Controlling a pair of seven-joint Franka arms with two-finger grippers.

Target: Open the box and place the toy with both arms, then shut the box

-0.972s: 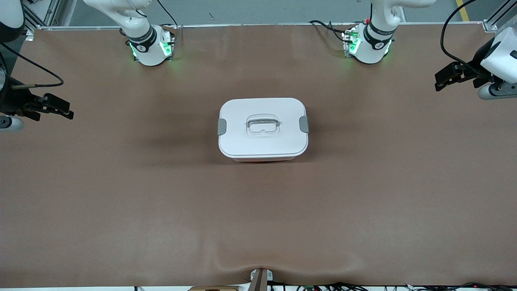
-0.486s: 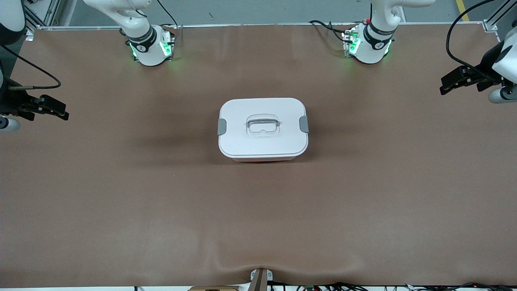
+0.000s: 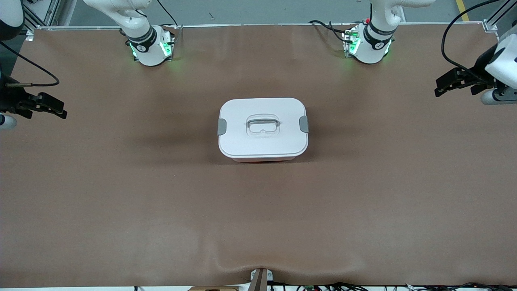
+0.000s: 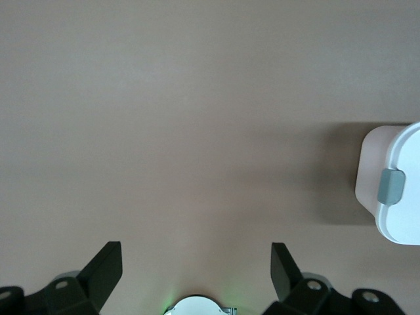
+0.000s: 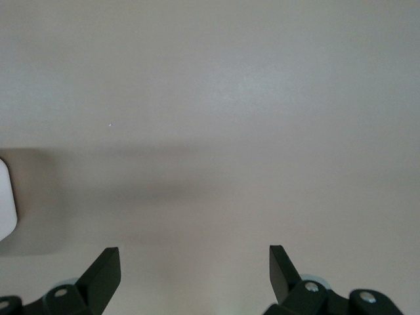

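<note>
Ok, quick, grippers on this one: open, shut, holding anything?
Left gripper: open, holding nothing, over bare table at its own end.
Right gripper: open, holding nothing, over bare table at its own end.

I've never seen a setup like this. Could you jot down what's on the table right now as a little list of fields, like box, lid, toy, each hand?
box: white-lidded tub at the middle of the brown table
lid: on, grey clips at both ends
toy: not in sight
left hand: open, holding nothing, over its own end of the table
right hand: open, holding nothing, over its own end of the table
</note>
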